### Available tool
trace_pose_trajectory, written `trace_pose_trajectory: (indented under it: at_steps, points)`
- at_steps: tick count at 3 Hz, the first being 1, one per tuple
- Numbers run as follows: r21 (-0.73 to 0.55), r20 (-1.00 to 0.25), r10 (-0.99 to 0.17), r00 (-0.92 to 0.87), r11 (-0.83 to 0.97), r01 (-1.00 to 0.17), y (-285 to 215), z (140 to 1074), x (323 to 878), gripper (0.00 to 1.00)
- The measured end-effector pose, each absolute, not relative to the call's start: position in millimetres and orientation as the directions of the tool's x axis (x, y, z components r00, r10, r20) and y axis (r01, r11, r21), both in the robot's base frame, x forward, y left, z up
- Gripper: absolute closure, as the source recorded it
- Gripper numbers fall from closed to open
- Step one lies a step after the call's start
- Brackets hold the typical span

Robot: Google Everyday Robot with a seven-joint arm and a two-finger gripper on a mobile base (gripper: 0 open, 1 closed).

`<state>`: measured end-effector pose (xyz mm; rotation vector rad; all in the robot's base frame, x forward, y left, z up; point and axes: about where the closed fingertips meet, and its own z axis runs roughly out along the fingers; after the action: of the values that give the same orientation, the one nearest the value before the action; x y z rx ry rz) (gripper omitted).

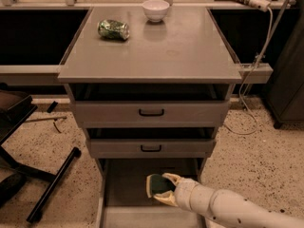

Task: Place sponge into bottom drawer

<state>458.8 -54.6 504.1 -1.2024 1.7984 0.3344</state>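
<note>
1. Nearest the camera, the robot's pale arm reaches in from the lower right, and its far end is cut off by the frame edge. The gripper (159, 190) hangs over the pulled-out bottom drawer (124, 186).
2. The gripper's two cream fingers (172, 177) are closed on the sponge (157, 184), one above it and one below. The sponge's dark green face is turned toward the camera.
3. The sponge sits within the drawer's outline, toward the right of the middle. It cannot be told whether it touches the grey floor or hangs just above it.
4. Judged from this, the carry looks nearly done. What remains is to set the sponge down, let go and pull the arm clear.
5. The drawer's front edge runs off the bottom of the frame, and the arm hides its right wall.
6. Behind it, two grey drawers with black handles (151, 112) are shut.
7. Farthest back, on the cabinet top (156, 51), lie a crushed green can (113, 29) and a white bowl (156, 9).
</note>
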Motion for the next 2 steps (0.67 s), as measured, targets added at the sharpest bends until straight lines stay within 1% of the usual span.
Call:
trace_pose_trajectory:
  at_steps: [1, 2]
  points:
    - [-0.233, -0.808, -0.576, -0.121, 0.502, -0.833, -36.1, 459.9, 474.2, 1.0]
    - [-0.233, -0.808, -0.576, -0.121, 0.502, -0.833, -36.1, 459.9, 474.1, 1.0]
